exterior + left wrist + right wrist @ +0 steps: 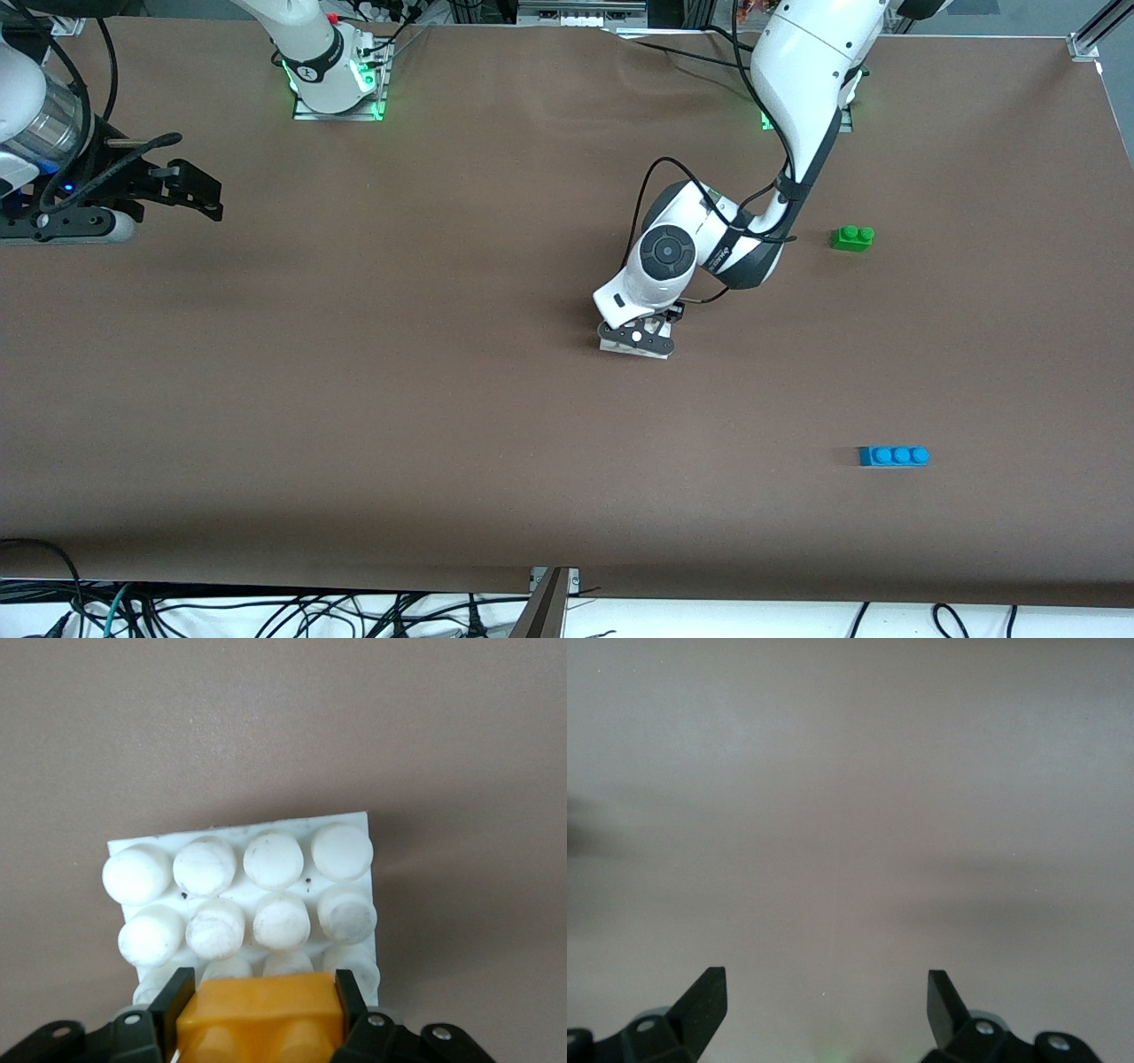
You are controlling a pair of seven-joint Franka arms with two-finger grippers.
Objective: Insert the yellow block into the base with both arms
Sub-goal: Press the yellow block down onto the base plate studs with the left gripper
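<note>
My left gripper (636,338) is low over the white studded base (659,353) near the middle of the table. In the left wrist view the left gripper (261,994) is shut on the yellow block (261,1017), which sits at the edge row of the base (248,827). I cannot tell whether the block presses on the studs. In the front view the block is hidden under the hand. My right gripper (202,190) waits over the table at the right arm's end. It is open and empty in the right wrist view (827,988).
A green two-stud brick (852,237) lies toward the left arm's end of the table. A blue three-stud brick (894,455) lies nearer to the front camera at that same end. Cables hang past the table's front edge.
</note>
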